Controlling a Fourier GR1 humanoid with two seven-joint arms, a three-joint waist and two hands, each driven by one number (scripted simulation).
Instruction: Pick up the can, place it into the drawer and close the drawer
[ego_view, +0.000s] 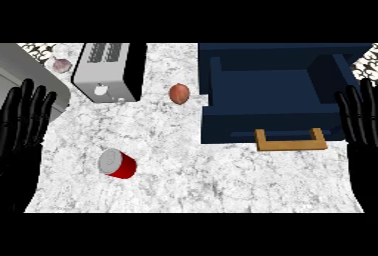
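1. The white, grey-veined marble counter top (221, 175) fills most of the view and lies between the two hands; its near edge is cut off by the lower band.
2. The dark navy box-shaped drawer (273, 92) stands pulled open ahead and just inward of the right hand, with a flat tan wooden U-shaped handle (291, 140) on its front. Its inside shows only dark blue; the far wall is cut off at the top.
3. The grey, round-cornered solid body stands ahead of the left hand, only its corner in view, with a small pale rounded thing (60, 64) at its edge that is too small to identify.
4. The silver, black-sided toaster (111, 70) stands ahead and inward of the left hand, slots on top and a white knob on its front. No writing can be read on it.
5. The black left hand (26, 117) rests at the left edge, fingers straight and pointing up, holding nothing; its forearm is mostly hidden.
6. The black right hand (359, 120) rests at the right edge, likewise with straight, empty fingers, partly cut off by the edge.
7. The red can with a silver lid (117, 163) stands upright on the counter, inward of the left hand and slightly nearer, well apart from the drawer. No label or brand is legible.
8. The small reddish-brown egg-shaped object (179, 93) sits between toaster and drawer.
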